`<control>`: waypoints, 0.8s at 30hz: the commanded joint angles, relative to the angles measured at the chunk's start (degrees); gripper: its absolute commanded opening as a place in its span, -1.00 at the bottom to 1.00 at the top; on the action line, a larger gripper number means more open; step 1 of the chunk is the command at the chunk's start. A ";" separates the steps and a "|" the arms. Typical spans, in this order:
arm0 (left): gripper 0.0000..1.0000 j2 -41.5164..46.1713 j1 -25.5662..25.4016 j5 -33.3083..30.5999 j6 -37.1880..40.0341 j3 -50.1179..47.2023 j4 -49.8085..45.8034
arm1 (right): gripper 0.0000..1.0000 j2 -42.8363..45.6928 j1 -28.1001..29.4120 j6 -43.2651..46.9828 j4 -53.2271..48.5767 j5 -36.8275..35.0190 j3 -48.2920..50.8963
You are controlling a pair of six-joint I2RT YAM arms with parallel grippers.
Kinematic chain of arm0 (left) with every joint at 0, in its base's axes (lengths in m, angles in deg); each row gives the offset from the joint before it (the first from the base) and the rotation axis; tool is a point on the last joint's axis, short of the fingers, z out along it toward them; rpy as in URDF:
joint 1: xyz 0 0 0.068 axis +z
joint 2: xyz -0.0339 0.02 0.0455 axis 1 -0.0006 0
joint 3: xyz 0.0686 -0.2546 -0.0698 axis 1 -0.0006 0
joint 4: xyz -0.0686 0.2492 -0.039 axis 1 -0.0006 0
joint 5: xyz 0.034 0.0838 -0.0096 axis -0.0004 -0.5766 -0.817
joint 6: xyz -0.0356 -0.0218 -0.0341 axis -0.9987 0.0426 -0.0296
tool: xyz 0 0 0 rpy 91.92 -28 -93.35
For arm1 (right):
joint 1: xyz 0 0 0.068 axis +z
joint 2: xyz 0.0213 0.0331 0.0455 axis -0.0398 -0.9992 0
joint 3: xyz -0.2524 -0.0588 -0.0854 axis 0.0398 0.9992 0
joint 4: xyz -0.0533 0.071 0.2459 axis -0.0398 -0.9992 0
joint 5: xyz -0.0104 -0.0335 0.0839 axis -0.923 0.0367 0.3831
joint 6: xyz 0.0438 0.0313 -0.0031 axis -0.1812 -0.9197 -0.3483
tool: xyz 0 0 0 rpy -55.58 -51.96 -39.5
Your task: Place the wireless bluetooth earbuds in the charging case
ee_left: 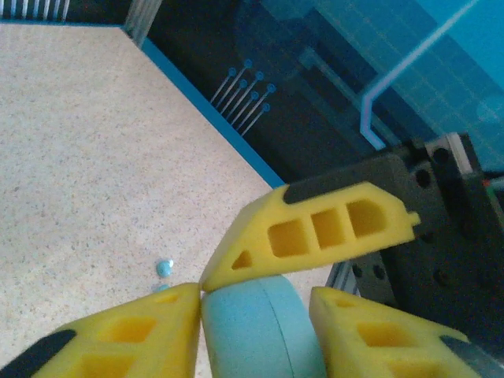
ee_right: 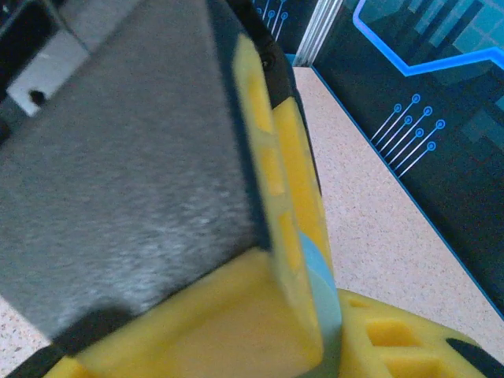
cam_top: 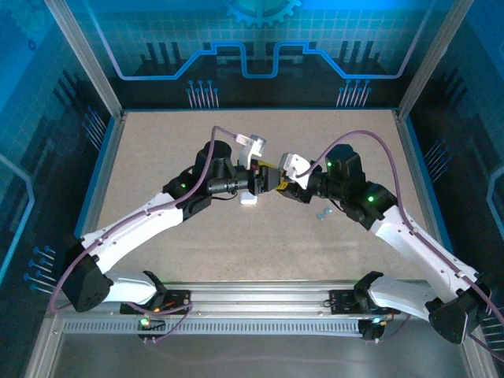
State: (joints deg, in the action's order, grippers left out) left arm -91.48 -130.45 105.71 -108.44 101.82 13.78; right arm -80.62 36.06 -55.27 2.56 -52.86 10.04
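Both pincers meet above the desk: the left pincer is clamped on the teal case, and the right pincer grips it too. The blue earbuds lie loose by the right arm. The left needs 1 firm, level hold before the right lets go.

No lettering, label, brand or number can be read. A gear emblem and blue circuit-trace lines are printed on the back wall; similar pin-like line marks are printed on the side panels.
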 commanded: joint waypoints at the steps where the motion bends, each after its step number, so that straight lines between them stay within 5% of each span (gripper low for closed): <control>1: -0.38 -0.09 0.05 -2.57 -1.57 0.90 -1.15 | -0.14 0.93 1.63 2.11 2.69 -0.31 0.37; 5: -0.67 1.65 0.06 -5.26 -5.31 -0.52 0.26 | -0.03 2.43 1.72 2.87 5.52 -3.55 2.70; 12: -0.71 5.59 0.35 -5.73 -14.41 -5.02 6.98 | 0.31 9.79 1.57 6.13 22.58 -5.50 16.28; 24: -0.73 5.74 0.86 0.06 -24.76 -8.31 15.50 | 0.22 9.40 -1.58 -3.61 32.93 -0.26 17.63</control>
State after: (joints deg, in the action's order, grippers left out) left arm -86.85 -129.82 103.50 -129.84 94.76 25.10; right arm -71.01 35.47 -55.88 30.26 -55.60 28.24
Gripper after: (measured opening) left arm 0.283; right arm 0.619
